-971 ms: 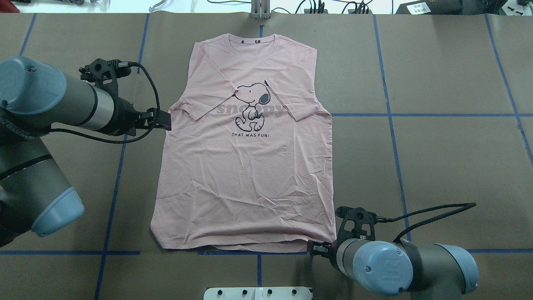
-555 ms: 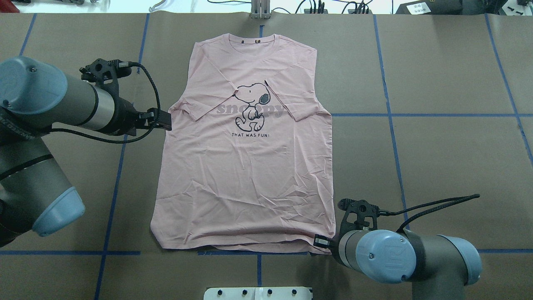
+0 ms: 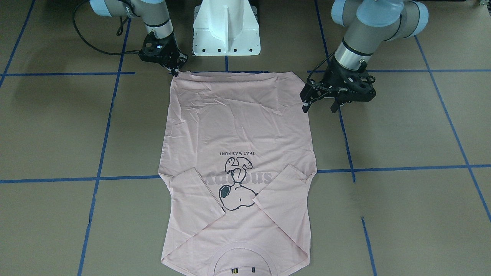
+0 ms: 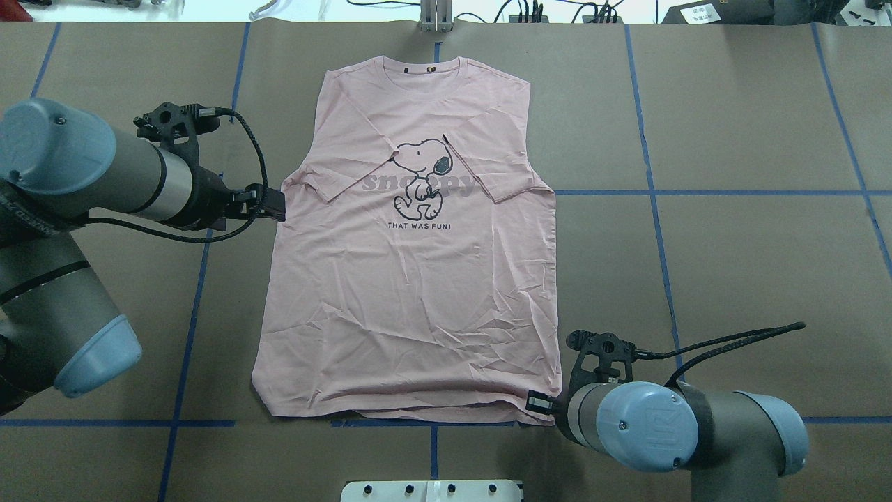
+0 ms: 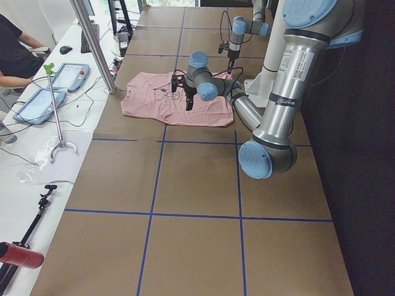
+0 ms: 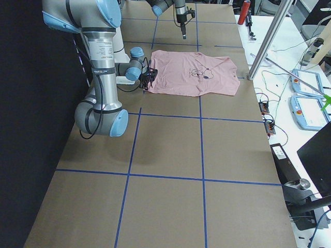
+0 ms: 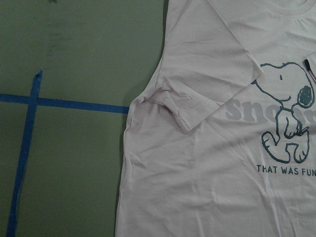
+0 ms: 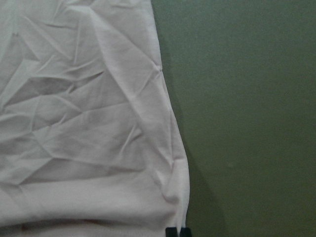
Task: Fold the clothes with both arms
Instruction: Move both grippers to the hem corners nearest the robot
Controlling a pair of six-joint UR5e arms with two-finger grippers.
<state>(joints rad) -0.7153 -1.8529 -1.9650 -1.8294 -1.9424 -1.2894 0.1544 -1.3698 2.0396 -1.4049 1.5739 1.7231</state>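
The pink shirt (image 4: pixel 411 293) lay flat on the table (image 4: pixel 732 279), print up, sleeves folded in, at the gripping step before a fold. The right gripper (image 3: pixel 175 71) seemed pinched on a hem corner; the left gripper (image 3: pixel 319 106) hung spread beside the opposite edge and would next need to close on cloth. The front view showed that spread; the left wrist view showed only shirt and table.

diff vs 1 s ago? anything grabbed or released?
The right gripper shifted slightly away from the robot and to its right at the T-shirt hem corner, and its arm went with it. The left gripper barely eased toward the robot beside the shirt's side edge, with its jaws open. The right gripper grabbed the hem corner; no release is visible. The T-shirt lies flat as before, sleeves folded in.
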